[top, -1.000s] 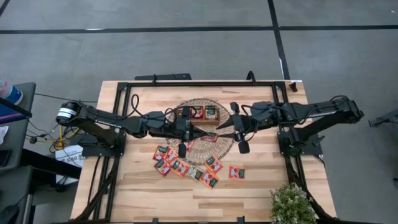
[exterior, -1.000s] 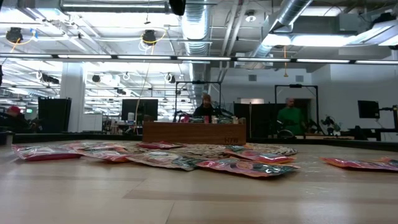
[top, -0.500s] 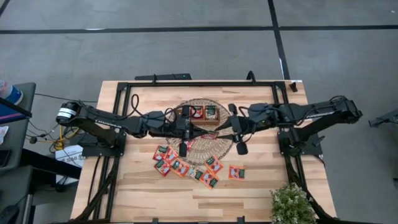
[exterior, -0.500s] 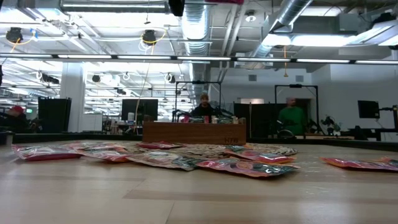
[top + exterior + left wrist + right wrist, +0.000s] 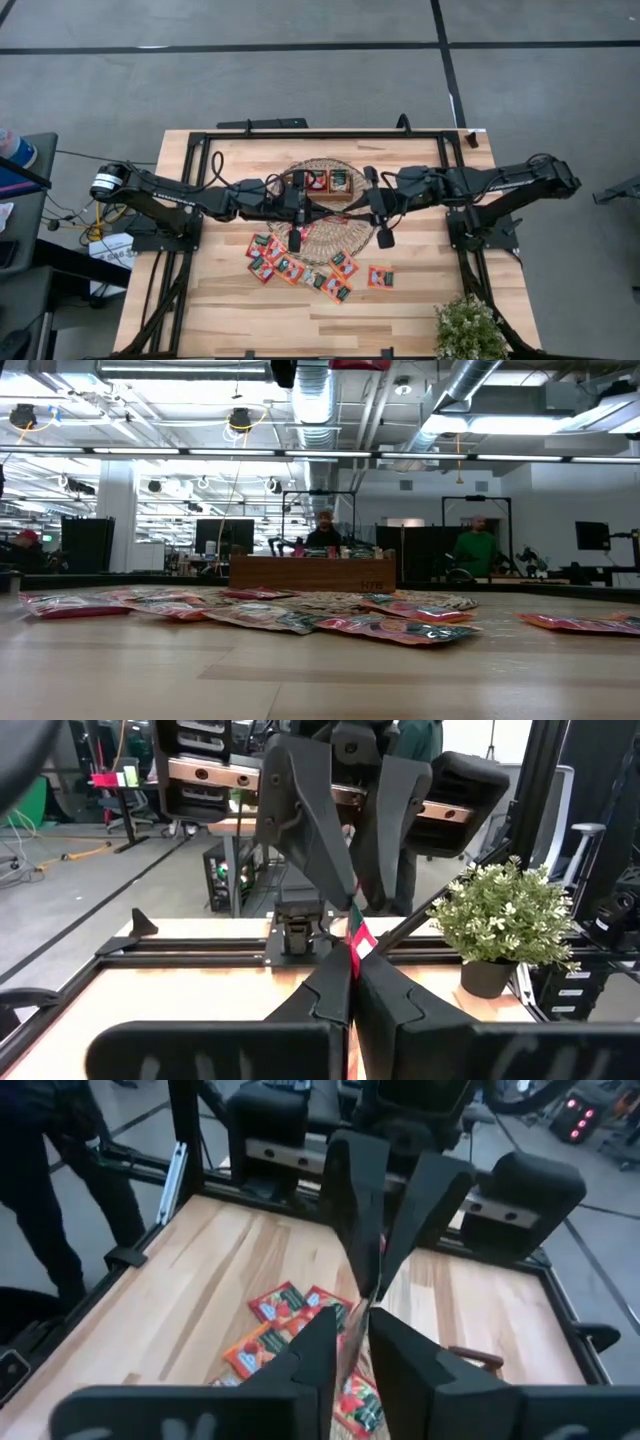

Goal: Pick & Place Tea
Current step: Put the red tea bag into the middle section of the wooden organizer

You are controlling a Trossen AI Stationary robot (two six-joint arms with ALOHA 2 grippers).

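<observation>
Wooden tabletop (image 5: 210,310), two arms meeting over the woven mat (image 5: 330,238) for a sachet hand-over.
Left gripper (image 5: 352,982) has its fingers clamped on one tea sachet (image 5: 358,938); right gripper (image 5: 352,1330) fingers close around the same sachet, likely taking it for the wooden tray (image 5: 328,182). Other sachets (image 5: 300,268) lie scattered near the mat.

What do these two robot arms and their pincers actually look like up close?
Both arms are dark, nearly black, built of jointed segments with black cables looped along them. The left arm carries a round silver-and-black part near its base. Each ends in a gripper, left gripper and right gripper, with two flat, wedge-shaped matte black fingers tapering to narrow tips on a wide black crossbar.
</observation>
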